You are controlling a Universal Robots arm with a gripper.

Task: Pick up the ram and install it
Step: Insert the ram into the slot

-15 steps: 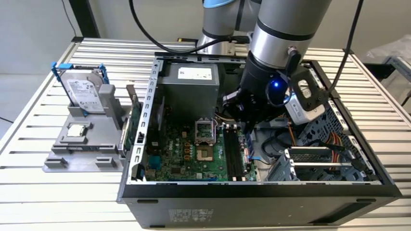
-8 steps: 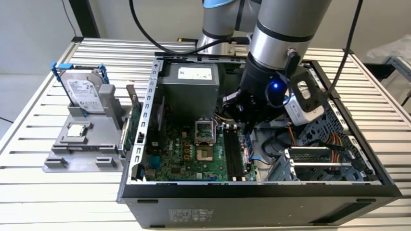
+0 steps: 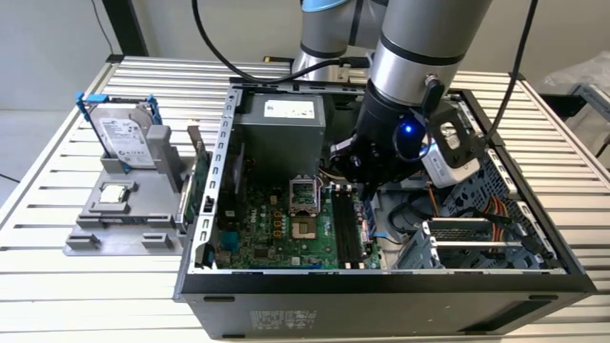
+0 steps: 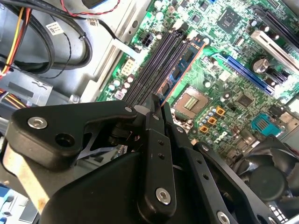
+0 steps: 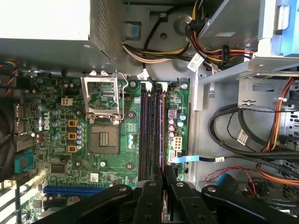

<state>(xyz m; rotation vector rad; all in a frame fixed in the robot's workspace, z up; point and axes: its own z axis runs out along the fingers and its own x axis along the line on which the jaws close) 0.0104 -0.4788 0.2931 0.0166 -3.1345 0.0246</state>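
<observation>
The end effector is reaching down inside the open computer case, its fingers pinched closed on the ram. In the second wrist view the ram is standing on edge along the memory slots of the green motherboard, beside the CPU socket. The case is sitting on the slatted bench.
</observation>
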